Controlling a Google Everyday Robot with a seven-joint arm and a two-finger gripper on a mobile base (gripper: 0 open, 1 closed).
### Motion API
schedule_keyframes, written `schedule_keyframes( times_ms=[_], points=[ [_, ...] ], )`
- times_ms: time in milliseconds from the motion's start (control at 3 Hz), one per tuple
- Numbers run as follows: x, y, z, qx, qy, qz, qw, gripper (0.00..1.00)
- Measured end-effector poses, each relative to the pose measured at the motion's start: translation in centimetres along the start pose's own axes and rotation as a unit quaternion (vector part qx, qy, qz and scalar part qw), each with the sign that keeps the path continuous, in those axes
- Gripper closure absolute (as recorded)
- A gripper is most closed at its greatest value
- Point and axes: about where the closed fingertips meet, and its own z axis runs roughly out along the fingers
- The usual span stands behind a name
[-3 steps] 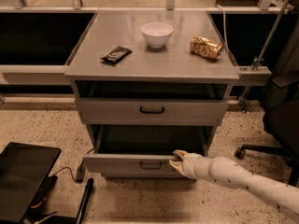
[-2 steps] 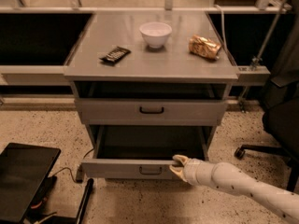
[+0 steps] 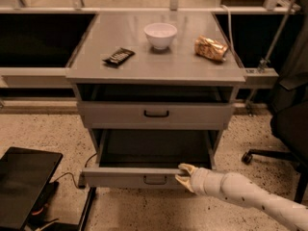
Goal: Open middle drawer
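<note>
The middle drawer (image 3: 130, 177) is a wide shallow grey drawer with a small black bar handle (image 3: 155, 179). It stands pulled partly out of the grey cabinet (image 3: 86, 129), with a dark gap above it. My gripper (image 3: 184, 173) comes in from the lower right on a white arm (image 3: 250, 198). It is closed on the drawer's front top edge, just right of the handle. The taller-fronted drawer (image 3: 156, 113) above stays shut. The lowest drawer is hidden below.
On the cabinet top are a white bowl (image 3: 160, 34), a dark snack bar (image 3: 118, 57) and a crumpled gold bag (image 3: 211, 48). A black flat case (image 3: 24, 184) lies on the floor at left. A black office chair (image 3: 288, 129) stands at right.
The middle drawer has slid further out toward the camera, with my gripper moving back along with its front edge.
</note>
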Motion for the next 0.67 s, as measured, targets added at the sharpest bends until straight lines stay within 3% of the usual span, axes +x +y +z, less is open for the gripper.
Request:
schedule_keyframes(
  times_ms=[333,667],
  points=[
    [-0.4,-0.1,-0.4,0.000,0.000,0.000,1.0000,1.00],
    [0.2,1.2,-0.9,-0.005,-0.006,0.007,0.9999,1.00]
  ],
)
